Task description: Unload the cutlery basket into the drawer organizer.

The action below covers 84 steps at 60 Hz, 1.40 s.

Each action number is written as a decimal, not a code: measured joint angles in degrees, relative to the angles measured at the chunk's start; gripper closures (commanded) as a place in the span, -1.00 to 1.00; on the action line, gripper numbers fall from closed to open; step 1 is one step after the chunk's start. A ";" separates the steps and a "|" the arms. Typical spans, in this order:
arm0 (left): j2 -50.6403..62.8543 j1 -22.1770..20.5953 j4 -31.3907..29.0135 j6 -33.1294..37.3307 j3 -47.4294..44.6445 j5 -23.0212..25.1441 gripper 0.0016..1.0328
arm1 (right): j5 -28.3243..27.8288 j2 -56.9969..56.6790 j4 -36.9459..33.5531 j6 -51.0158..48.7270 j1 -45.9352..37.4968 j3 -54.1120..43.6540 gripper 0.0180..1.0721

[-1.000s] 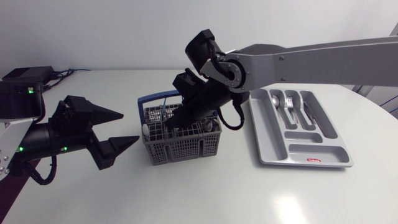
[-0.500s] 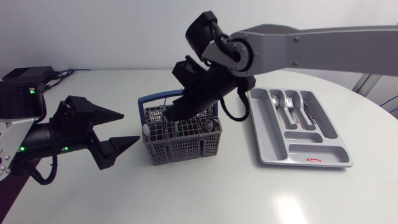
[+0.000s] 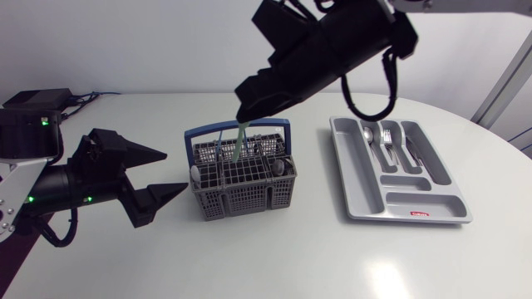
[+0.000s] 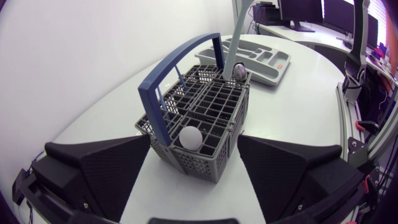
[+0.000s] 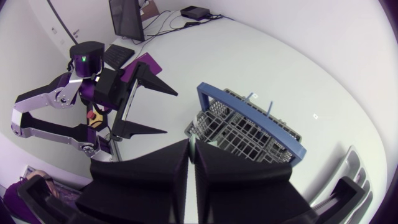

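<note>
Right arm: the right pincer (image 3: 242, 114) hangs high over the cutlery basket (image 3: 241, 193). Its fingers are pressed together on the top end of a pale green utensil (image 3: 239, 141). In the right wrist view the two wedges leave only a slit between them.
Utensil: it hangs straight down from the pinch, with its lower end at the basket's grid top. We cannot tell whether it is free of its cell. We judge the end grip is meant to draw it out vertically, so it does not snag the grid.
Basket: grey and upright near mid-counter, with the blue handle (image 3: 268, 123) raised. The utensil passes just beside that handle.
Left arm: the left pincer (image 3: 173, 170) is spread wide beside the basket and does not touch it. The left wrist view shows the basket just ahead of its fingers. We judge it is posted there to steady the basket if it drags or tips.
Load left: a white round-ended piece (image 3: 196, 174) sits at the corner nearest the left pincer. The rest is too small to sort.
Drawer organizer (image 3: 404, 215): it lies apart from the basket on the right arm's side. Spoons and forks (image 3: 386, 143) lie lengthwise in its middle slots.
Surface: the counter (image 3: 274, 257) is white and smooth with a slight sheen. We expect a light basket to slide on it easily.
Room: counter shows between the basket and the organizer, so we judge there is space for a high carry across.
</note>
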 measured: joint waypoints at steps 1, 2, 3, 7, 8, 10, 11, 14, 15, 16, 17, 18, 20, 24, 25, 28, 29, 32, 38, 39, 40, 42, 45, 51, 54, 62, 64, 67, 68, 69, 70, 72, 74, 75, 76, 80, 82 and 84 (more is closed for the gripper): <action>0.00 0.00 0.00 0.00 0.00 -0.11 -0.87 | 0.00 -0.28 -0.55 -0.02 -0.59 -0.09 0.89; 0.00 0.00 0.00 0.00 0.00 -0.13 -0.87 | 0.02 -0.66 -0.90 -0.02 -1.22 -0.20 0.89; 0.00 0.00 -0.02 0.00 0.00 -0.13 -0.87 | 0.09 -1.03 -1.25 -0.04 -1.92 -0.39 0.89; 0.00 0.02 -0.07 0.00 0.00 -0.15 -0.87 | 1.73 -3.13 -3.13 -0.31 -5.27 -1.88 0.89; 0.00 0.02 -0.09 0.00 0.00 -0.15 -0.87 | 2.12 -3.69 -3.65 -0.55 -6.16 -2.40 0.89; 0.00 0.02 -0.22 0.00 0.00 -0.15 -0.87 | 3.04 -4.96 -4.74 -1.01 -8.13 -3.61 0.89; -0.02 0.02 -0.28 0.00 0.00 -0.15 -0.87 | 3.41 -5.60 -5.44 -1.16 -9.01 -4.20 0.89; -0.02 0.02 -0.44 0.00 0.00 -0.17 -0.87 | 4.85 -7.65 -7.52 -1.99 -11.80 -6.08 0.89; -0.02 0.02 -0.44 0.00 0.00 -0.17 -0.87 | 5.33 -8.24 -8.22 -2.25 -12.63 -6.60 0.89; -0.02 0.02 -0.44 0.00 0.00 -0.15 -0.87 | 5.81 -8.81 -8.87 -2.67 -13.44 -7.15 0.89; -0.02 0.02 -0.42 0.00 0.00 -0.15 -0.87 | 6.27 -9.40 -9.49 -2.97 -14.29 -7.67 0.89; -0.02 0.02 -0.42 0.00 0.00 -0.15 -0.87 | 6.69 -9.94 -10.08 -3.34 -15.10 -8.07 0.89; -0.02 0.02 -0.44 0.00 0.00 -0.17 -0.87 | 7.80 -11.26 -11.17 -4.24 -17.09 -9.40 0.89; -0.02 0.00 -0.46 0.00 0.00 -0.33 -0.87 | 10.10 -13.38 -12.83 -6.14 -21.07 -11.91 0.89; -0.02 0.00 -0.46 0.00 0.00 -0.33 -0.87 | 10.73 -13.81 -12.96 -6.58 -21.94 -12.46 0.89; -0.02 0.00 -0.63 0.00 0.00 -0.35 -0.87 | 12.24 -15.06 -13.16 -8.26 -25.40 -14.78 0.89; -0.07 0.00 -0.70 0.00 0.00 -0.35 -0.87 | 12.52 -15.39 -13.20 -9.03 -26.80 -15.69 0.89; -0.13 0.00 -0.92 0.00 0.00 -0.35 -0.87 | 13.20 -15.87 -13.20 -10.91 -30.40 -17.94 0.89; -0.17 -0.07 -1.07 0.00 0.00 -0.39 -0.87 | 14.49 -15.82 -12.26 -15.74 -39.39 -23.45 0.89; -0.17 -0.13 -1.07 0.00 0.00 -0.48 -0.87 | 15.10 -15.82 -11.82 -16.50 -40.54 -24.26 0.89; -0.17 -0.22 -1.11 0.00 0.00 -0.61 -0.87 | 15.56 -15.82 -11.34 -16.98 -41.59 -24.79 0.89; -0.24 -0.37 -1.22 0.00 0.00 -0.76 -0.87 | 16.70 -15.82 -9.94 -18.25 -43.87 -26.58 0.89; -0.48 -0.70 -1.51 0.00 0.00 -0.81 -0.87 | 17.92 -15.80 -8.31 -19.91 -46.45 -28.41 0.88; -0.92 -0.83 -1.77 0.00 0.00 -1.01 -0.87 | 21.55 -15.50 -3.85 -22.18 -49.42 -32.00 0.88; -1.20 -0.96 -1.97 0.00 0.00 -1.09 -0.87 | 23.52 -15.21 -1.90 -22.69 -50.01 -33.59 0.87; -1.97 -1.07 -2.62 0.00 0.00 -1.22 -0.87 | 27.78 -14.16 2.56 -22.99 -50.25 -36.83 0.85; -2.10 -1.07 -2.84 0.00 0.00 -1.22 -0.87 | 28.70 -13.77 3.76 -22.97 -50.25 -37.29 0.85; -2.38 -1.07 -3.04 0.00 0.00 -1.22 -0.87 | 29.86 -12.90 5.38 -22.97 -50.25 -37.81 0.84; -2.45 -1.07 -3.06 0.00 0.00 -1.22 -0.87 | 30.14 -12.55 5.84 -22.97 -50.23 -37.92 0.84; -2.56 -1.07 -3.08 0.00 0.00 -1.22 -0.87 | 30.40 -12.22 6.27 -22.95 -50.18 -38.03 0.83; -2.67 -1.07 -3.08 0.00 0.00 -1.22 -0.87 | 30.91 -11.69 6.75 -22.73 -50.14 -38.16 0.83; -2.84 -1.07 -3.26 0.00 0.00 -1.22 -0.87 | 31.71 -10.75 7.67 -22.49 -49.86 -38.38 0.83; -3.06 -1.07 -3.45 0.00 0.00 -1.22 -0.87 | 32.48 -10.01 8.63 -22.29 -49.51 -38.73 0.83; -3.15 -1.07 -3.50 0.00 0.00 -1.22 -0.87 | 32.98 -9.62 9.09 -22.05 -49.18 -38.99 0.83; -3.19 -1.07 -3.63 0.00 0.00 -1.22 -0.87 | 33.62 -9.25 9.60 -21.75 -48.65 -39.28 0.83; -3.56 -1.07 -4.20 0.00 0.00 -1.22 -0.87 | 35.85 -8.17 10.71 -20.44 -46.21 -40.37 0.82; -3.63 -1.07 -4.33 0.00 0.00 -1.22 -0.87 | 36.72 -7.78 11.02 -19.89 -44.78 -40.81 0.82; -3.65 -1.07 -4.39 0.00 0.00 -1.22 -0.87 | 37.86 -7.43 11.41 -19.17 -43.08 -41.16 0.82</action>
